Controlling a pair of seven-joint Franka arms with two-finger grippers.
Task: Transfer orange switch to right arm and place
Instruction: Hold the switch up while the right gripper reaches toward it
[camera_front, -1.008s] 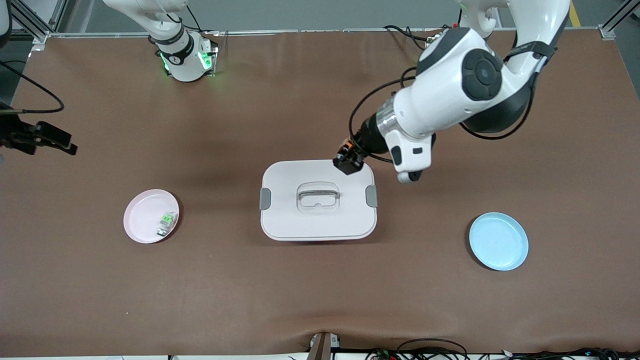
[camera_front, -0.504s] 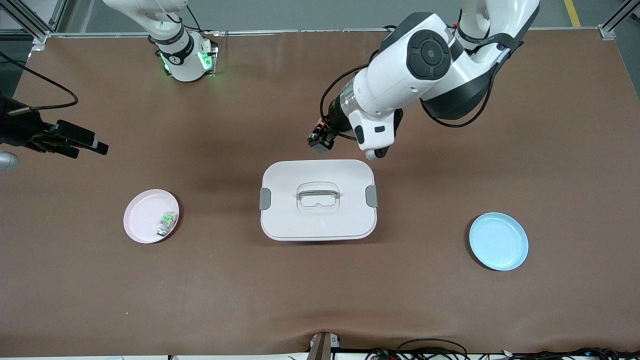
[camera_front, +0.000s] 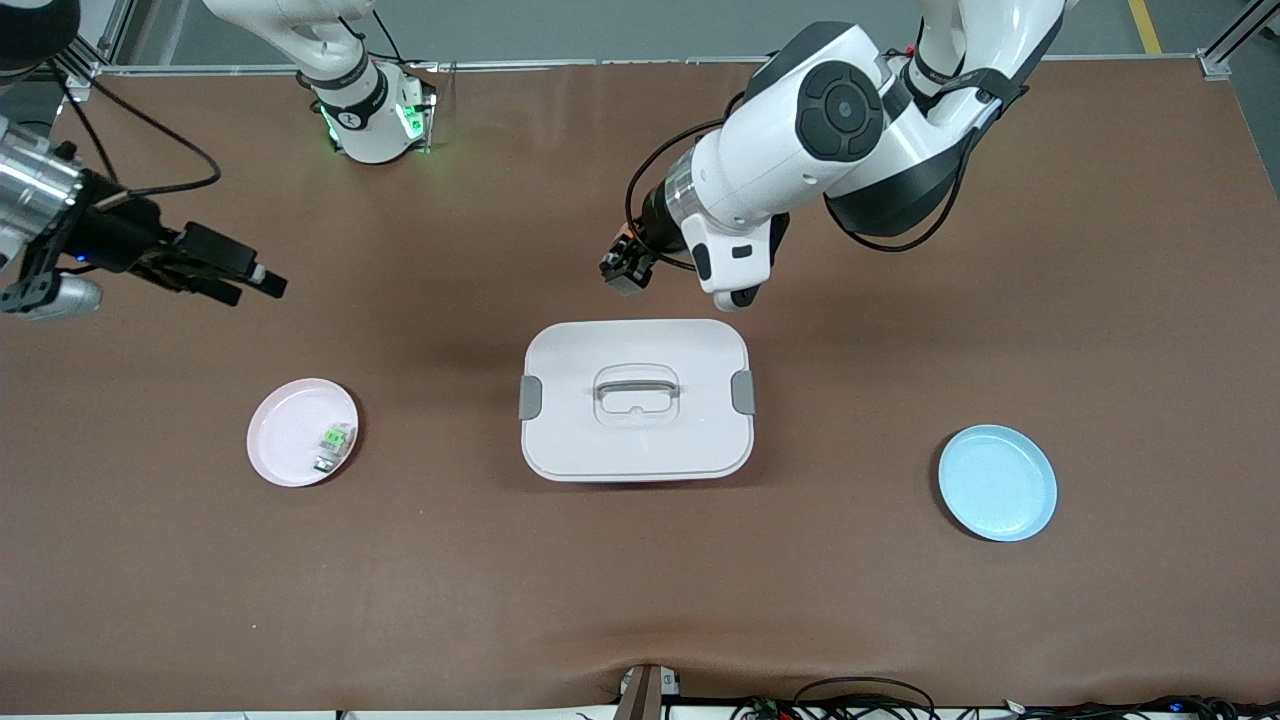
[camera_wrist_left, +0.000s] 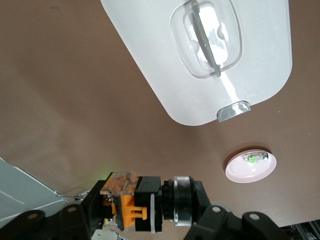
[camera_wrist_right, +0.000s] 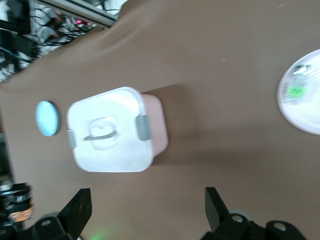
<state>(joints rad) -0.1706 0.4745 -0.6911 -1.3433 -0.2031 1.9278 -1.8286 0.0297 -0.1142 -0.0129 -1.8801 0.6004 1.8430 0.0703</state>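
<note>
White jointed arms (camera_front: 800, 150), black joint bands, black cables

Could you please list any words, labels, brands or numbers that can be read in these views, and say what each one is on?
None can be read as text.
Round mark on the right arm's base: too small to read.
The orange switch, held in the shut left gripper: no legible marking.
The lidded box, pink plate, blue plate and open right gripper: no lettering visible.
</note>
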